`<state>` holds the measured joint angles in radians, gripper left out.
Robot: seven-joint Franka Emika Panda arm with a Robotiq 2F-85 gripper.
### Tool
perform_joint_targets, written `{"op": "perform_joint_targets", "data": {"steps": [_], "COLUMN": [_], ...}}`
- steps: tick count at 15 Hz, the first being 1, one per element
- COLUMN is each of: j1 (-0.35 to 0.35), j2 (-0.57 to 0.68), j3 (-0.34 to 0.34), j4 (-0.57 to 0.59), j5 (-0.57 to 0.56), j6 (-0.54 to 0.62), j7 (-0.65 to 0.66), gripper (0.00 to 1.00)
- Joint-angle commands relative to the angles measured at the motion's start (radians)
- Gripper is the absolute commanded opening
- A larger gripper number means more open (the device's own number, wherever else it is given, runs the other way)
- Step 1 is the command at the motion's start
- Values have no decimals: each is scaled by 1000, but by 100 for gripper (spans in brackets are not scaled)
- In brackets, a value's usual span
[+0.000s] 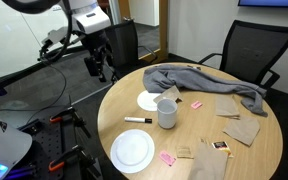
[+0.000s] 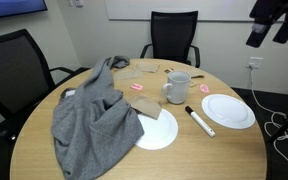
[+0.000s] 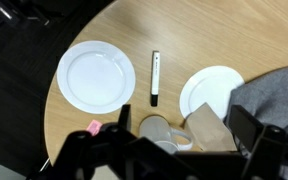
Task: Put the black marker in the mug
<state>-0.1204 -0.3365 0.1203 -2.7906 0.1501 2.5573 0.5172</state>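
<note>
My tool (image 1: 101,68) hangs high off the counter's (image 1: 119,102) edge, released, jaws standing apart with nothing between them. The black marker (image 1: 137,120) lies flat on the counter between two white plates (image 1: 132,151), just beside the mug (image 1: 167,112) but not touching it. In the wrist view the marker (image 3: 155,78) lies lengthwise between the plates. The mug stands upright near a grey cloth (image 1: 209,82).

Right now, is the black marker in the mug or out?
Out: the black marker lies flat on the table, apart from the upright mug.
</note>
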Motion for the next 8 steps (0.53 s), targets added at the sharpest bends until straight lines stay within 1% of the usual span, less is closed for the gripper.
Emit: {"op": "perform_joint_targets", "data": {"steps": [1, 5, 8], "j1": [13, 49, 71], "j2": [117, 237, 335], "j3": [4, -17, -21], "j4": [26, 46, 56], "j5": [-12, 20, 14], "j6": [61, 167, 257], "j7": [36, -5, 9], "gripper": [100, 100, 100]}}
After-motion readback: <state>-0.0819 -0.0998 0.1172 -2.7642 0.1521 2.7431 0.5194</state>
